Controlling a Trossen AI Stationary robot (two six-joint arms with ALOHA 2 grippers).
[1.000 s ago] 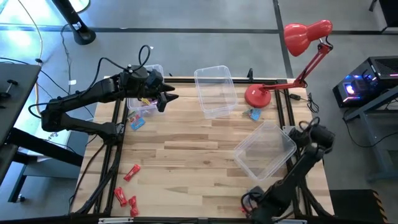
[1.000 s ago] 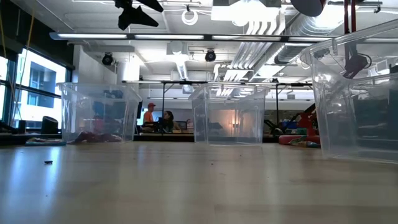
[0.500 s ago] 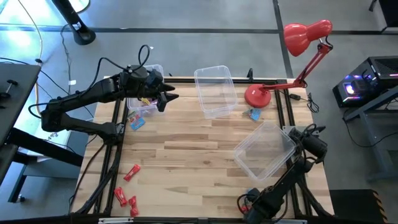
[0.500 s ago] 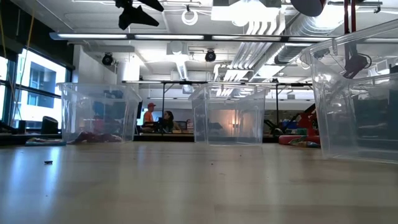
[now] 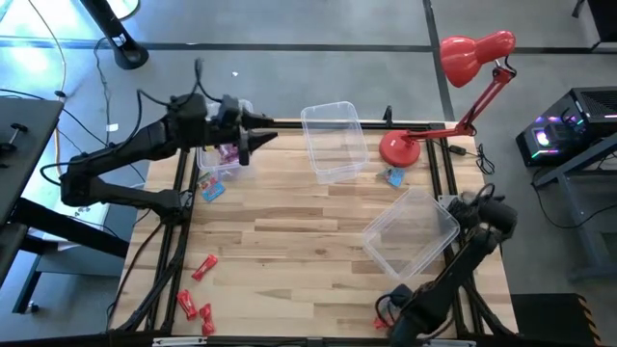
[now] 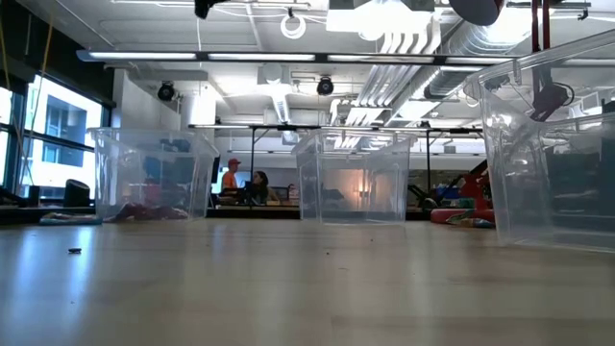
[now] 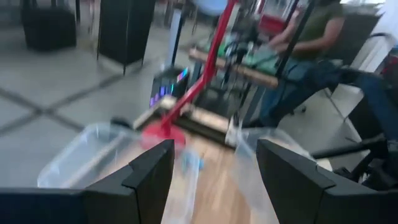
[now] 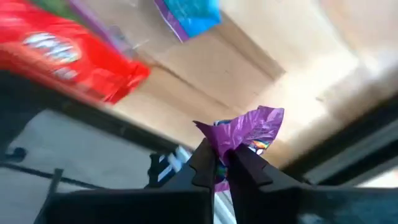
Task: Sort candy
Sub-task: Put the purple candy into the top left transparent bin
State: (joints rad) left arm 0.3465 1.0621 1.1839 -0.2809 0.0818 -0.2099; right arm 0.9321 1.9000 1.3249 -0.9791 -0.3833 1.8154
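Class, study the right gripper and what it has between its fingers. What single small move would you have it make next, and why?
Probably lift. The right gripper is shut on a purple candy, low over the wooden table at its right edge beside a clear bin. Raising it first should clear that bin's wall before carrying. The left gripper hangs open near the far-left bin.

Bright, even ceiling light filled the room; both wrist views were motion-blurred, and glare bleached the high view's upper left.
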